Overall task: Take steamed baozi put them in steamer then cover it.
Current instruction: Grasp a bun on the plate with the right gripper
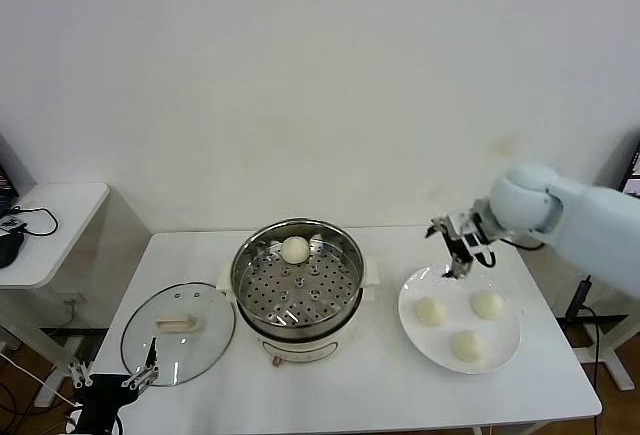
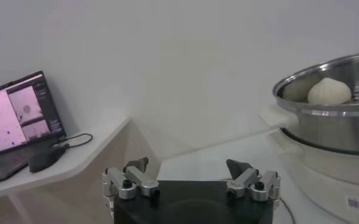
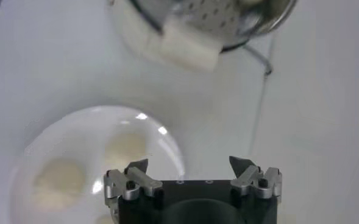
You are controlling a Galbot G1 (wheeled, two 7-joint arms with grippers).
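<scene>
The steamer stands mid-table with one steamed baozi on the far part of its perforated tray. Three more baozi lie on a white plate to its right. My right gripper hovers open and empty over the plate's far edge; its wrist view shows the gripper, two baozi and the steamer's handle. The cover lies flat left of the steamer. My left gripper waits open at the table's front left corner, and in its own view it faces the wall, with the steamer at the right edge.
A white side table with a laptop and cables stands beyond the table's left edge. A white wall runs close behind the table. My right arm reaches in from the right side.
</scene>
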